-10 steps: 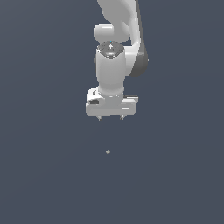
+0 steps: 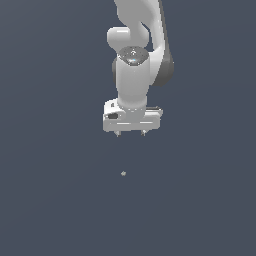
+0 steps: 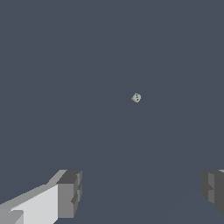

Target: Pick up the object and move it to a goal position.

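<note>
Jaws spread wide, clear above object (image 2: 123,173).

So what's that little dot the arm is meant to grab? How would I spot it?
Start at the big white robot arm hanging down the middle of the exterior view, and follow it to its open jaws. Look below them on the flat dark grey-blue ground: the object is a tiny pale grey-beige speck lying apart, the only light mark there.

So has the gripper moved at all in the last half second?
Yes, a little to the right: in the exterior view the gripper hangs open above the pale speck, the gap between them about the same as before.
</note>
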Available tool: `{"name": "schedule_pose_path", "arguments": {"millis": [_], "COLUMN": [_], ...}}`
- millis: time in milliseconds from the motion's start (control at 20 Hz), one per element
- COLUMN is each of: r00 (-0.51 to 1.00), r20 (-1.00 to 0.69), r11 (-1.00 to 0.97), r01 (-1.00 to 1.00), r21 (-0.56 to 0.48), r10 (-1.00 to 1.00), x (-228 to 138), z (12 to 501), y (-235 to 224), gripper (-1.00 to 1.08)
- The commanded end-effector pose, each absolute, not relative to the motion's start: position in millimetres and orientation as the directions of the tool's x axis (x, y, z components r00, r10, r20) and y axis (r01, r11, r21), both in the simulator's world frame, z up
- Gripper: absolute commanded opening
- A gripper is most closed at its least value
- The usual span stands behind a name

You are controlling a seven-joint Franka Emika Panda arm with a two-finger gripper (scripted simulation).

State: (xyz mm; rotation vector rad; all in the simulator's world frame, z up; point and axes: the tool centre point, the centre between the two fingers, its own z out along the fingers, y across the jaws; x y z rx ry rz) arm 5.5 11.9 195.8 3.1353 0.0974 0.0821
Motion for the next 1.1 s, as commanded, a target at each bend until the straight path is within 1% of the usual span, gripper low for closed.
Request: {"name": "schedule_pose_path", "arguments": {"millis": [0, 300, 550, 1050], "r00": [0.996, 0.997, 0.999, 0.979], "r20": [0.047, 0.047, 0.043, 0.024], "r11": [-0.998, -0.998, -1.000, -0.979], "r01": [0.070, 0.058, 0.009, -0.201], "r21": [0.006, 0.005, 0.000, -0.011], "r10": [0.070, 0.058, 0.009, -0.202], "x": [4.0, 6.2, 15.5, 52.2], "z": [196.7, 194.7, 185.9, 142.9], "y": [16.6, 15.5, 12.9, 0.5], "gripper": [1.00, 1.00, 1.00, 1.00]}}
